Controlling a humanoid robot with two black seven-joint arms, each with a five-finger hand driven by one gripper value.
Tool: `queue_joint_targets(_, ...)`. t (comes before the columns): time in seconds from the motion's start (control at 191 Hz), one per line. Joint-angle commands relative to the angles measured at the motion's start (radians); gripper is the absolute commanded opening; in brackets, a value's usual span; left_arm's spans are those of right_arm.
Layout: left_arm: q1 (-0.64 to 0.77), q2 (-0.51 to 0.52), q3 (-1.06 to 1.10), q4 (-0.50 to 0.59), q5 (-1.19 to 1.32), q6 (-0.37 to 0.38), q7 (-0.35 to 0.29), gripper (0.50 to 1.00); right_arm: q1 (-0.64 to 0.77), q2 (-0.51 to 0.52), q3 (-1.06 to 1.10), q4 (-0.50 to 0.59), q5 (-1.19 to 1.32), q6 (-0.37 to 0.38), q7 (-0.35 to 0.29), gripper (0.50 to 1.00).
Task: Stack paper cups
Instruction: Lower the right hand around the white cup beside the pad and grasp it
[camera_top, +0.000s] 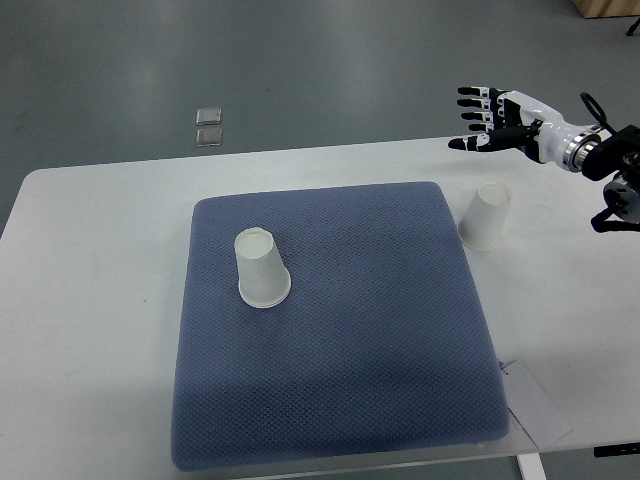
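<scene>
You are looking at a grey floor (300, 60), then a white table (90, 300) carrying a big blue mat (340, 380). One paper cup (263, 268) is sitting upside down on the mat. Another cup (486, 216) is standing beside it. The right hand (490, 120) is hovering wide open, holding nothing. No writing is showing.

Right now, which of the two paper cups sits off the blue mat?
The paper cup on the bare white table, just past the mat's right edge, below the right hand. The other cup stands upside down on the mat.
</scene>
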Motion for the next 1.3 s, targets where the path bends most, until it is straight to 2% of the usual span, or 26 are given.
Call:
queue_joint_targets(0.0, 0.000, 0.000, 0.000, 0.000, 0.000, 0.000, 0.000, 1.000, 0.003, -0.037, -0.021, 0.028, -0.164, 0.033, 0.041, 0.928)
queue_joint_targets(0.246, 0.000, 0.000, 0.000, 0.000, 0.000, 0.001, 0.000, 1.000, 0.026, -0.089, -0.137, 0.077, -0.494, 0.025, 0.122, 0.928)
queue_joint_targets(0.398, 0.000, 0.000, 0.000, 0.000, 0.000, 0.000, 0.000, 1.000, 0.033, -0.092, -0.209, 0.077, -0.574, 0.006, 0.129, 0.930)
queue_joint_targets(0.686, 0.000, 0.000, 0.000, 0.000, 0.000, 0.000, 0.000, 1.000, 0.055, -0.077, -0.350, 0.050, -0.640, -0.104, 0.126, 0.928)
queue_joint_targets(0.822, 0.000, 0.000, 0.000, 0.000, 0.000, 0.000, 0.000, 1.000, 0.062, -0.055, -0.369, 0.016, -0.641, -0.127, 0.124, 0.924)
queue_joint_targets(1.001, 0.000, 0.000, 0.000, 0.000, 0.000, 0.000, 0.000, 1.000, 0.062, -0.037, -0.372, -0.016, -0.645, -0.128, 0.124, 0.901)
queue_joint_targets(1.09, 0.000, 0.000, 0.000, 0.000, 0.000, 0.001, 0.000, 1.000, 0.065, -0.035, -0.383, -0.019, -0.660, -0.130, 0.124, 0.874)
queue_joint_targets(1.294, 0.000, 0.000, 0.000, 0.000, 0.000, 0.000, 0.000, 1.000, 0.092, -0.034, -0.441, -0.055, -0.671, -0.173, 0.124, 0.836)
